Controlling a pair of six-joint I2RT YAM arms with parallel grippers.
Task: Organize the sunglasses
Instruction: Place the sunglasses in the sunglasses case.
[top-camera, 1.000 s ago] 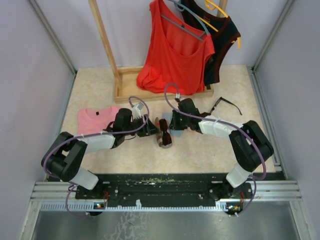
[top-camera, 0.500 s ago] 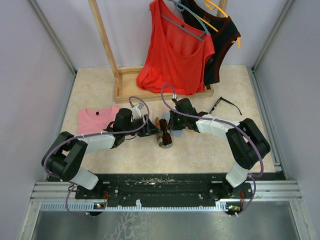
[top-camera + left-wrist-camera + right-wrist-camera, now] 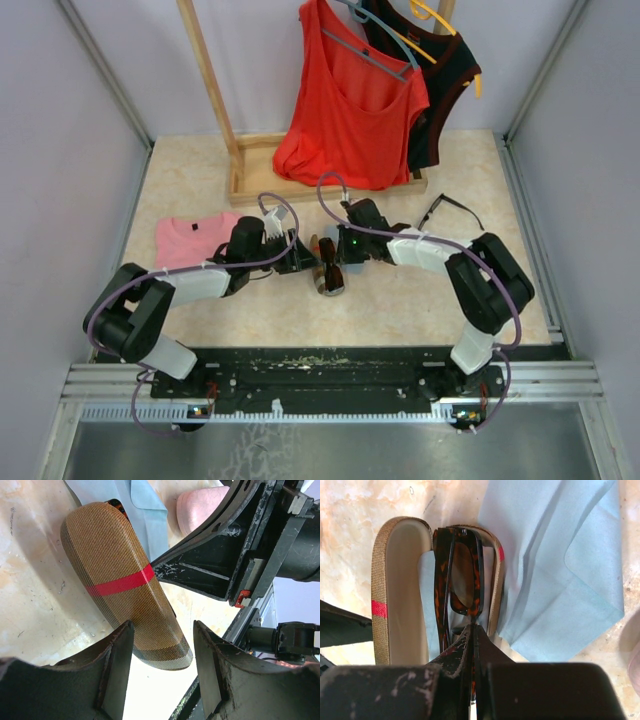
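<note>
The slim reddish-brown sunglasses [image 3: 457, 582] lie folded in the open brown plaid case [image 3: 400, 595], at table centre in the top view [image 3: 328, 265]. My right gripper [image 3: 474, 630] is shut on the middle of their frame; it shows in the top view [image 3: 340, 250] just right of the case. My left gripper [image 3: 162, 680] is open, its jaws on either side of the near end of the plaid case's shell [image 3: 125, 575] without touching it; in the top view [image 3: 303, 262] it is just left of the case. The black-framed sunglasses [image 3: 450, 211] lie unfolded on the table, far right.
A light blue cloth [image 3: 560, 565] lies under and beside the case. The pink case [image 3: 200, 502] sits beyond it. A folded pink shirt [image 3: 190, 240] lies at left. A wooden rack base [image 3: 260, 175] with hanging red and black tops [image 3: 355, 100] stands behind.
My right gripper has moved down a little with the reddish-brown sunglasses. The left arm has not moved.
</note>
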